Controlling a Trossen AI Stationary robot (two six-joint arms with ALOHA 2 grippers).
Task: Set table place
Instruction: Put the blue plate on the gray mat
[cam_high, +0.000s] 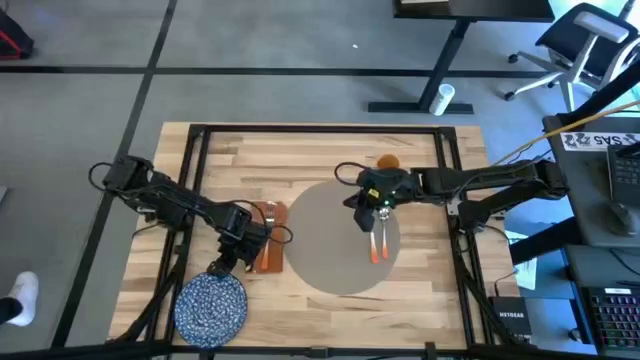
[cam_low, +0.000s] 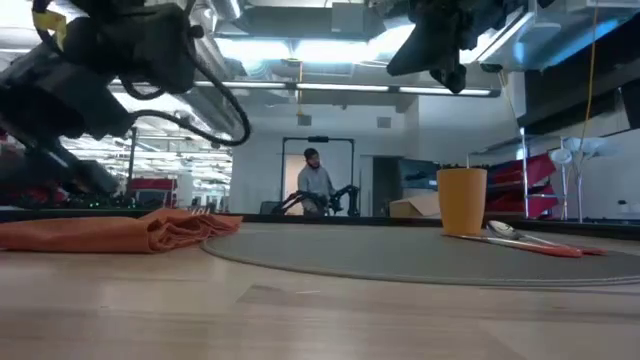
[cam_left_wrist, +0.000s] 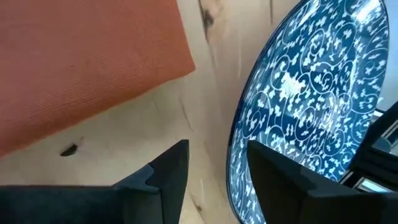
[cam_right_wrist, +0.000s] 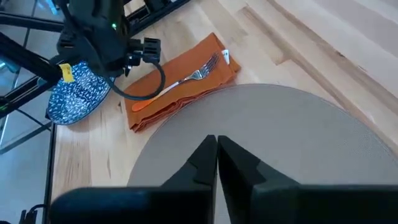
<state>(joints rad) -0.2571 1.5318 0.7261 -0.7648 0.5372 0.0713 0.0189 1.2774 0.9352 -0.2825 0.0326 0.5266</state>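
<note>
Left claw (cam_left_wrist: 214, 180) fingers apart beside blue patterned plate (cam_high: 211, 305) at desk (cam_high: 300, 150) edge, likely lining up to grip rim. Right claw (cam_right_wrist: 216, 163) closed above grey placemat (cam_high: 340, 235), mid-desk, cutlery (cam_high: 378, 243) laid

Two dark, jointed arms, looped black cables at the wrists; yellow label on left arm (cam_right_wrist: 64, 73), green light on right arm's wrist (cam_high: 383, 211); matte black angular fingers (cam_left_wrist: 168, 174).
</note>
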